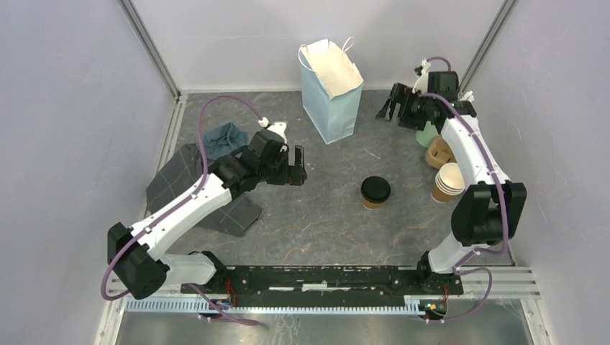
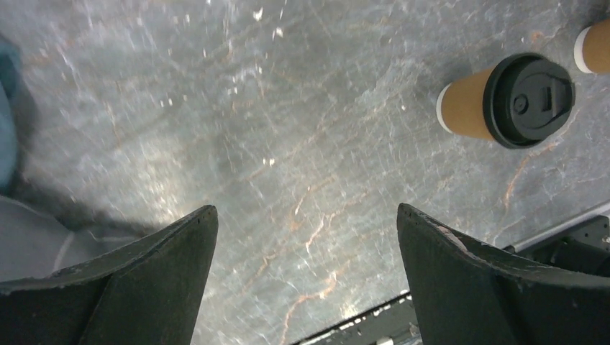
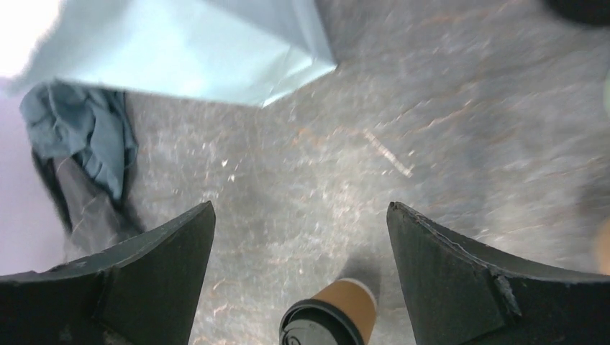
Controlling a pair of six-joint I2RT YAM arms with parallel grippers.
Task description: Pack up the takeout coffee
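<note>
Packing not yet begun. The takeout coffee [image 1: 375,192] stands upright with its lid on, on the tabletop [image 1: 316,223]. It is well apart from your left pincer [image 1: 296,167], off to its right, and nearer the arm bases than your right pincer [image 1: 388,108]. Both pincers are spread wide, holding nothing. The pale blue paper bag [image 1: 329,90] — presumably the destination — stands near the right pincer. Remaining, by this view: grasp the cup, carry it, lower it in — the whole job.
</note>
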